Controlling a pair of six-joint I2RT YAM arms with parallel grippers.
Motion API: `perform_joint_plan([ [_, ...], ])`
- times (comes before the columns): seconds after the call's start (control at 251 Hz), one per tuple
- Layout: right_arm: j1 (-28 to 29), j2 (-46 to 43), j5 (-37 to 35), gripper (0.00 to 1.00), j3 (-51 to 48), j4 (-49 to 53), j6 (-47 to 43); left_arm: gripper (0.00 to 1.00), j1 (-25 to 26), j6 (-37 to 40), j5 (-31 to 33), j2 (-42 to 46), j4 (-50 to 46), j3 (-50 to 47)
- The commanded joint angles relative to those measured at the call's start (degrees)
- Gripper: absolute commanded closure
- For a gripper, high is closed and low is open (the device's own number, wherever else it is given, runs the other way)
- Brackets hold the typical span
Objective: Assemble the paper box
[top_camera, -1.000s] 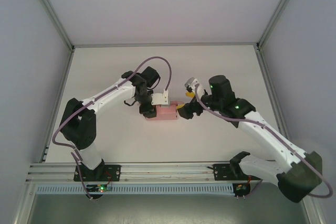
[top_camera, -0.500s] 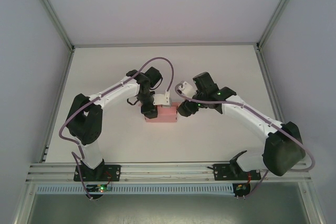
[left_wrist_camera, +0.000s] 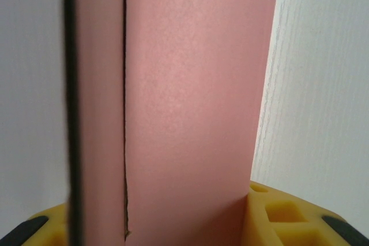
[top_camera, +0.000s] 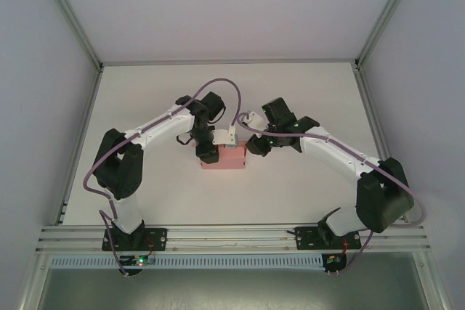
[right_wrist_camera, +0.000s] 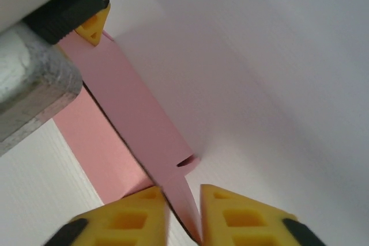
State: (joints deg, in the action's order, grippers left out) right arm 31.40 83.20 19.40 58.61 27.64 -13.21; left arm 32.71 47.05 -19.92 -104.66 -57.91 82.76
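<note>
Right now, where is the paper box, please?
In the top view, the paper box sits centrally on the table, left gripper at its left end, right gripper at its right.

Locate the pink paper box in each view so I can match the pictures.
Top external: paper box at picture centre.
Left wrist: centre, top to bottom, near end between the left fingers.
Right wrist: diagonal, upper left to bottom centre, flap between the right fingers.
Shared landmark: left fingers on the box's end, upper left in right wrist view.

a white table with a metal rail along its near edge.
</note>
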Motion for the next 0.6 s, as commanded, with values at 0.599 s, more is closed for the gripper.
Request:
perform_joint_plan([
  [0.599,3.44,-0.22,-1.66,1.00,1.55,-7.46,33.41,0.61,-0.67,-6.97,-0.51,-4.57,2.80,2.99],
])
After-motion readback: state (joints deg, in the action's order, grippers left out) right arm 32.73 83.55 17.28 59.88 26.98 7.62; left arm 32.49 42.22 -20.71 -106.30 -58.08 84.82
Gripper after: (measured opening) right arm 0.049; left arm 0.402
